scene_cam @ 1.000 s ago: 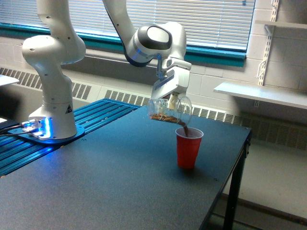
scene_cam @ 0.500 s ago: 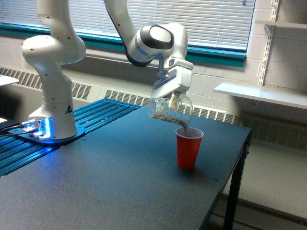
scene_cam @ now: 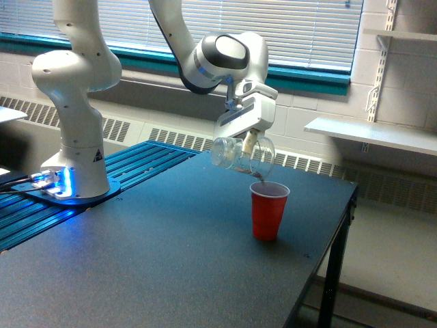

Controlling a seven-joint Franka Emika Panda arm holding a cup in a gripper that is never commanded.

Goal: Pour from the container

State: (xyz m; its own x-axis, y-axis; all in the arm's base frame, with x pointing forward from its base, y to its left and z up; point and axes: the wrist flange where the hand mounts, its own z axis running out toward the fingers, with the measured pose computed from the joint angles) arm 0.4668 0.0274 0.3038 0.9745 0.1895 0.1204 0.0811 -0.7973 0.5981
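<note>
The gripper (scene_cam: 250,140) pinches the clear container (scene_cam: 242,156) between its jaws, tipped on its side with its mouth just above the red cup (scene_cam: 268,211) on the dark table (scene_cam: 150,260).

The gripper (scene_cam: 247,140) holds the container (scene_cam: 242,156) tipped on its side — just above the cup (scene_cam: 268,211) on the table (scene_cam: 150,260).

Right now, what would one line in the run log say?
phase: pouring | hand: shut on clear cup, tipped | target: red cup upright below its mouth | table: no spill seen
</note>
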